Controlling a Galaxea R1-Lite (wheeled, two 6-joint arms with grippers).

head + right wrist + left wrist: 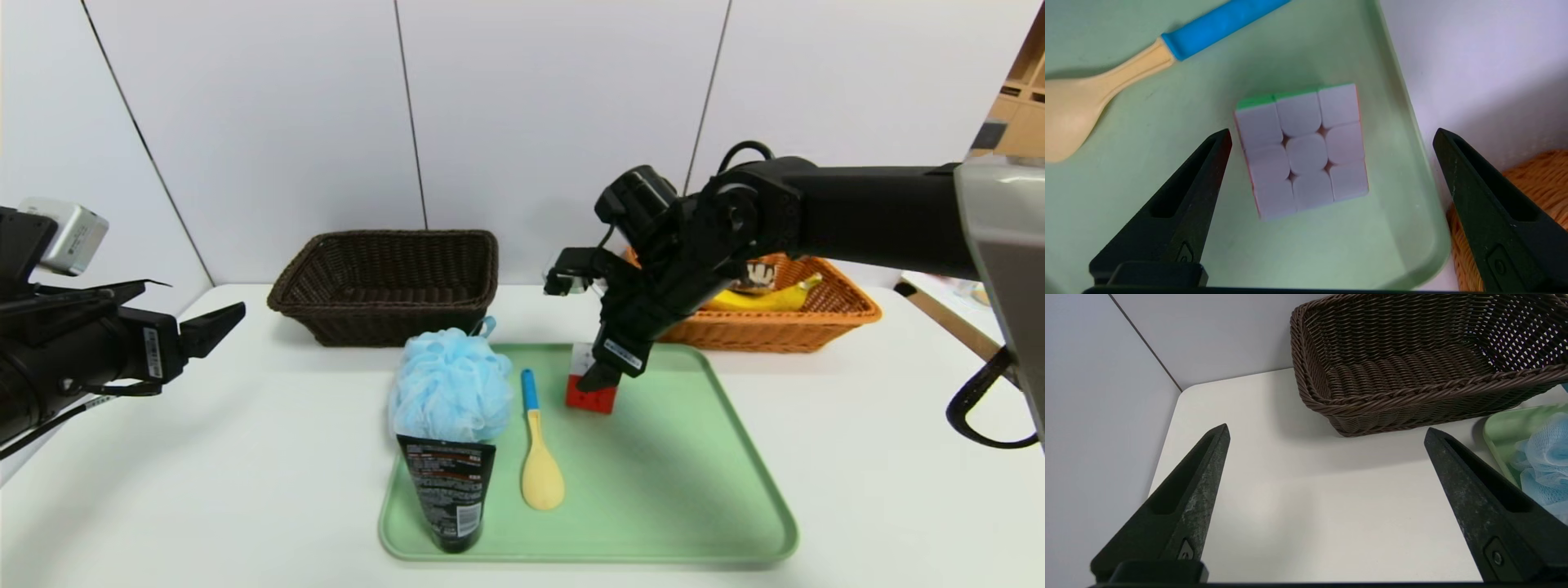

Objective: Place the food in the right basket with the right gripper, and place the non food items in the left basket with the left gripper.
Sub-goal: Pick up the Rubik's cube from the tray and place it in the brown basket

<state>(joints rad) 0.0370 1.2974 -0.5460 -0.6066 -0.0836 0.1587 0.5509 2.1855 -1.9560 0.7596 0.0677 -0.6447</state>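
My right gripper [600,376] [1331,134] is open and empty, hanging just above the puzzle cube [592,398] [1302,155] at the far side of the green tray [678,490]. The blue pouf [449,388], black tube [447,498] and yellow spoon [540,457] lie on the tray's left half. The banana [759,298] and cake slice [755,273] lie in the orange basket [816,327]. My left gripper [204,306] [1327,428] is open and empty over the bare table, left of the dark brown basket [384,286] [1412,367], in which nothing shows.
Both baskets stand at the back of the white table, against the wall. The right arm reaches across in front of the orange basket. The tray's rim [1404,228] sits close to the orange basket [1535,179].
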